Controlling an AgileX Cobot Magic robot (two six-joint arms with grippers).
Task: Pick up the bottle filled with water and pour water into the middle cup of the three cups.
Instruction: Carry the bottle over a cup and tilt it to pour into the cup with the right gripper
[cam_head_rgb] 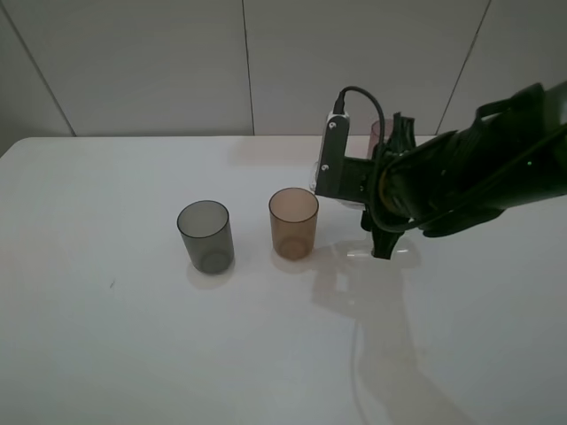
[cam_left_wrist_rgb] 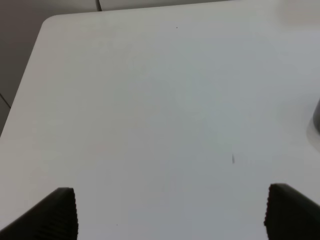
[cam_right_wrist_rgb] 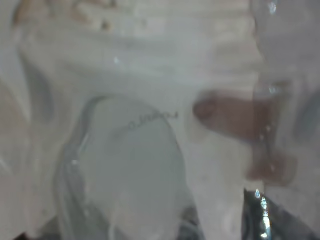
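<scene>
Three cups stand on the white table: a smoky grey cup on the left, the amber-brown middle cup, and a pinkish-mauve cup half hidden behind my right arm. My right gripper is just right of the amber cup, rolled on its side. The clear bottle shows only as a glassy sliver under the wrist. It fills the right wrist view, with an amber smear seen through it. My left gripper is open over bare table, empty.
The grey cup's edge shows in the left wrist view. The table's far edge meets a pale panelled wall. My left arm is outside the exterior view.
</scene>
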